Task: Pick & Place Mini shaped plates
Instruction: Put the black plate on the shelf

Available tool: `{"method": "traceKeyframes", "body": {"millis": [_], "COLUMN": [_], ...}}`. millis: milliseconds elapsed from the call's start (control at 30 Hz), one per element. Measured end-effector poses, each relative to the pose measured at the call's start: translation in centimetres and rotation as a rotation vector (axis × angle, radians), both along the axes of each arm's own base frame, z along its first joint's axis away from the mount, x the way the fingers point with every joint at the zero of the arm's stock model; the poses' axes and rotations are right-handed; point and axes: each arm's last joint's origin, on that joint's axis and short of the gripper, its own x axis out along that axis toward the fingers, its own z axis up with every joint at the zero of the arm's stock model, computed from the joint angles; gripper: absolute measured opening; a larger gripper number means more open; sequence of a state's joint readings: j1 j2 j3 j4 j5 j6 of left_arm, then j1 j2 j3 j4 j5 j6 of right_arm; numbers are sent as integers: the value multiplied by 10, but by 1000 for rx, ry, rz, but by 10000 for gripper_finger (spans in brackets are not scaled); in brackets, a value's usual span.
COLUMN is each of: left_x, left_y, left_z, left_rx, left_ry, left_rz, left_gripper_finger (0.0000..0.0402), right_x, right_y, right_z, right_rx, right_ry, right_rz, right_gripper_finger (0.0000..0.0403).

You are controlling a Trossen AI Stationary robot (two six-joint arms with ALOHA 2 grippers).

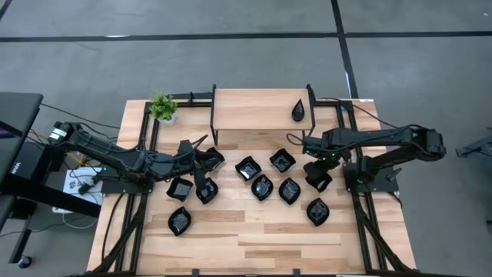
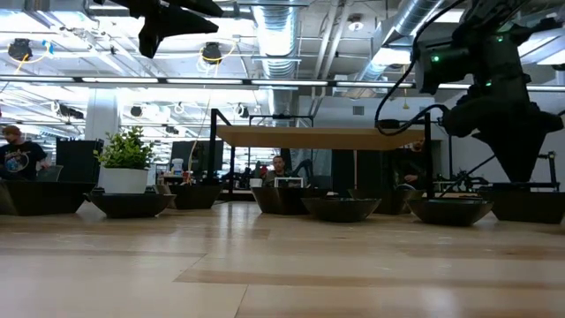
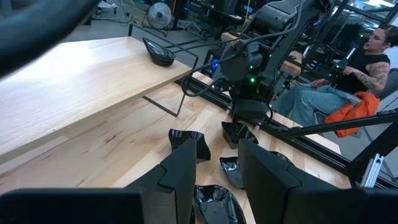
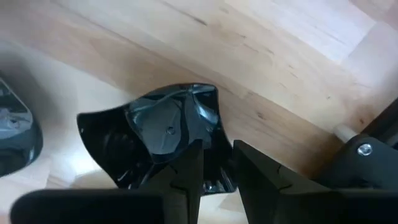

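Several glossy black mini shaped plates (image 1: 262,187) lie across the middle of the wooden table (image 1: 254,246), and one teardrop plate (image 1: 298,110) sits on the raised shelf (image 1: 254,108). My right gripper (image 1: 316,174) hovers low over a wavy-edged square plate (image 4: 168,127) at the right end of the group. Its fingers (image 4: 186,171) stand a little apart, and nothing is clamped between them. My left gripper (image 1: 204,163) hangs high over the left plates, open and empty (image 3: 217,152). In the low view it shows at the top (image 2: 152,40).
A small green potted plant (image 1: 163,106) stands at the back left corner, beside the shelf's black frame. Black rails run along both table sides. A person sits beyond the table (image 3: 367,56), and another stands in the room (image 2: 13,150).
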State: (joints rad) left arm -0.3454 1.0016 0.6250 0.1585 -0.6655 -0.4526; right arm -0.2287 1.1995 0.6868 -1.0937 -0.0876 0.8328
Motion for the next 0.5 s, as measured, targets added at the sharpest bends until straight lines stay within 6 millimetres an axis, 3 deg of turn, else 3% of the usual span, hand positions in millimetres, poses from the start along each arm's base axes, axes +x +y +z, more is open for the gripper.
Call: {"method": "traceKeyframes", "body": {"millis": [333, 500], "left_x": [0, 0], "left_y": [0, 0], "left_z": [0, 0], "left_rx": [3, 3], "left_ry": [1, 1], "left_rz": [0, 0], "left_gripper_finger": [121, 121], "right_x": [0, 8], "right_y": [1, 2], "right_z": [0, -10], "right_rx": [20, 65], "right_ry": [5, 35], "right_rz": [-4, -33], "right_gripper_finger": [83, 83]}}
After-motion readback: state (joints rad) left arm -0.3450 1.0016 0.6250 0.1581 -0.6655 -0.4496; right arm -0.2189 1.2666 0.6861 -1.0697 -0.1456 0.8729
